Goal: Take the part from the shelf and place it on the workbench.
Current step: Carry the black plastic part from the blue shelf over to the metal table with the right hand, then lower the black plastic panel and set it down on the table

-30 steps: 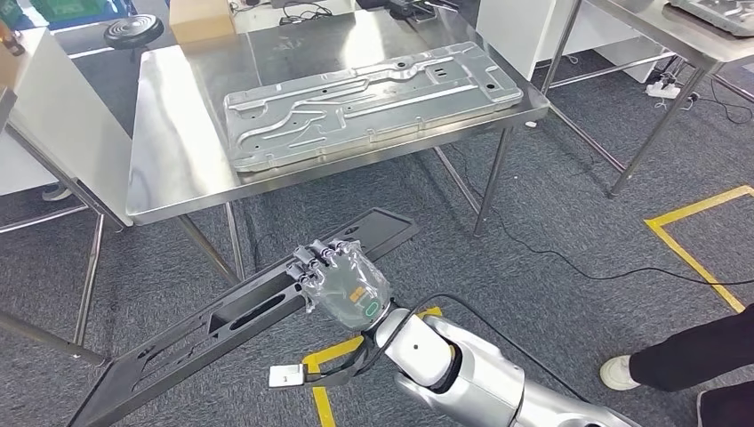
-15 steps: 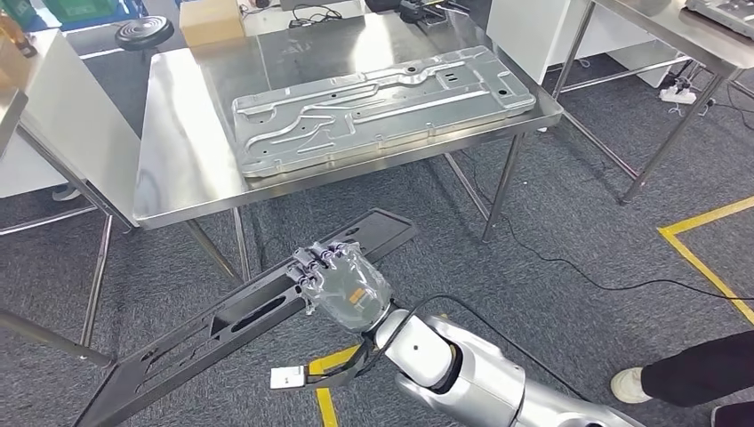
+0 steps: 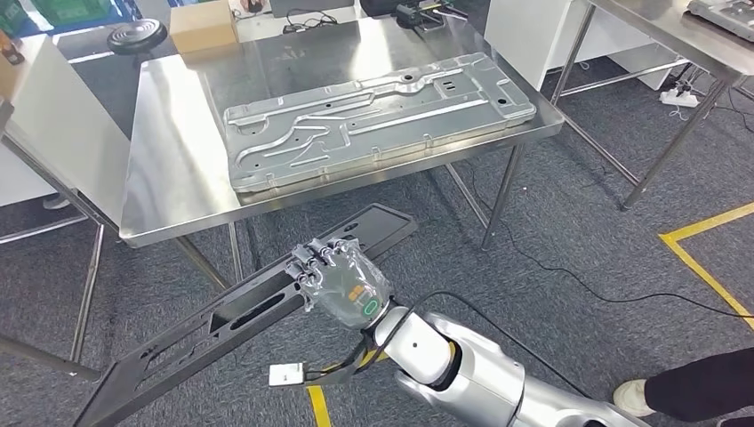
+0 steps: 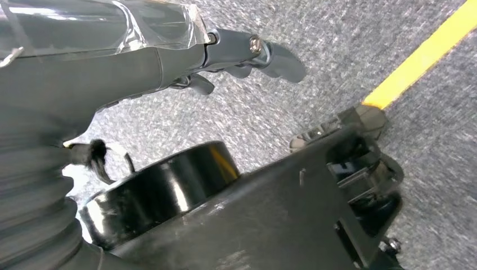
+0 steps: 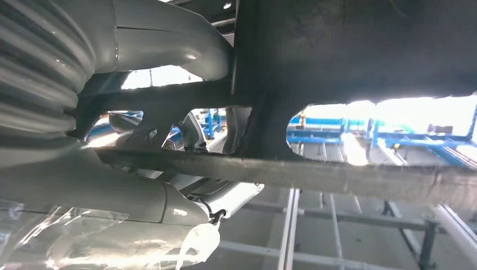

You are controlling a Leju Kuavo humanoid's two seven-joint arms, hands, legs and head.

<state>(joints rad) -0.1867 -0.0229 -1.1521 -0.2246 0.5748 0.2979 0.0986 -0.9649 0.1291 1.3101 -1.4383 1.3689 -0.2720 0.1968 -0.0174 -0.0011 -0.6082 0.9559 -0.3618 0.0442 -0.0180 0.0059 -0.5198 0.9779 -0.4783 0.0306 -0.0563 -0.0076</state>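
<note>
Right hand (image 3: 342,283) grips the long black part (image 3: 222,320) near its middle, fingers wrapped over its far edge. Part held low over carpet, long axis running near-left to far-right, far end just short of the workbench (image 3: 169,178). Left hand (image 4: 112,62) hangs over the floor, holding nothing; finger spread unclear.

Silver panel (image 3: 373,116) across most of workbench (image 3: 164,191)
</note>
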